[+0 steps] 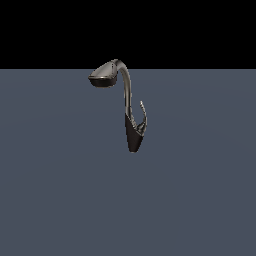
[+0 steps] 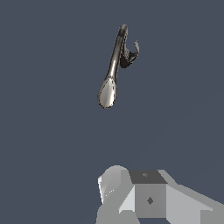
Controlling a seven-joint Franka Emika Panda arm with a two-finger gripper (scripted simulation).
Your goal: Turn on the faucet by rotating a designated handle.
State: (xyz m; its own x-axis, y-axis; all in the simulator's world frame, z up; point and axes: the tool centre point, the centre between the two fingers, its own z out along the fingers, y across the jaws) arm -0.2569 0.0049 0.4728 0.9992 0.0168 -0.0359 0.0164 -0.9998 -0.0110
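Well apart from the faucet (image 2: pixel 112 70), the claw (image 2: pixel 131 197) hovers.

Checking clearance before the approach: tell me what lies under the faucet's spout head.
Under the spout head only bare blue-grey floor shows. The head's underside, outlet included, is hidden in the wrist view.

You are looking at the faucet (image 1: pixel 129 107), a small piece of dark, glossy metal standing upright on the flat grey-blue floor. Its base is a dark cone with the point downward. From it a slim neck rises and bends over toward the exterior view's left, ending in a flattened oval spout head that faces down. The handle (image 1: pixel 143 116) is a thin, short, curved lever branching off the base on the exterior view's right, sweeping upward beside the neck to a pale tip, apart from the neck.
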